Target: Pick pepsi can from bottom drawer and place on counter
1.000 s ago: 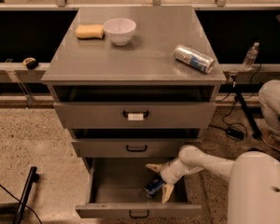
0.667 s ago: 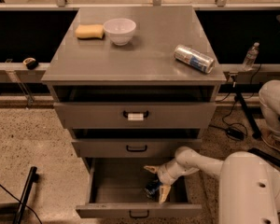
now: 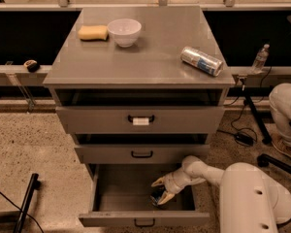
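Observation:
The bottom drawer of the grey cabinet is pulled open. The pepsi can, small and dark blue, lies on the drawer floor near the right front. My gripper reaches into the drawer from the right, its cream fingers spread open around the can, one behind it and one in front. The counter is the flat grey top of the cabinet.
On the counter are a yellow sponge, a white bowl and a silver and light-blue can lying on its side. The two upper drawers stand slightly out. My white arm fills the lower right.
My gripper has moved left and lower in the drawer, closing in around the pepsi can. The can has stayed in place.

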You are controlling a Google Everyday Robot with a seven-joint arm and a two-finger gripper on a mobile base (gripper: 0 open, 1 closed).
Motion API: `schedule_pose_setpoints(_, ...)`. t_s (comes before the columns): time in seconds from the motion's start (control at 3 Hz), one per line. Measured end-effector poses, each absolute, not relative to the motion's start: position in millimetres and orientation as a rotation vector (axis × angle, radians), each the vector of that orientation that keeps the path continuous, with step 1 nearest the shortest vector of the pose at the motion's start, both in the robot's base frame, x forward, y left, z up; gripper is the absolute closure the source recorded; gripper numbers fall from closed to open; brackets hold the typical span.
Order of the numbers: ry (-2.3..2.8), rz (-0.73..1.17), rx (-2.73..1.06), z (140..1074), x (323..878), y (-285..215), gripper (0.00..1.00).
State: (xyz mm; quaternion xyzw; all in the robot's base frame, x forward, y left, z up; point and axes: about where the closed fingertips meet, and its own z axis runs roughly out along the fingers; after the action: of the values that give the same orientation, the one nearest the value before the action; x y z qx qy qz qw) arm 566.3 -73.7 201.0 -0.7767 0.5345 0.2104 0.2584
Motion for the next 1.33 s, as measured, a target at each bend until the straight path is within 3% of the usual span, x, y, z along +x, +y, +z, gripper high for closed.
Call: schedule_pose_setpoints(1.33, 1.534, 0.497, -2.072, 131, 575, -77, 0.29)
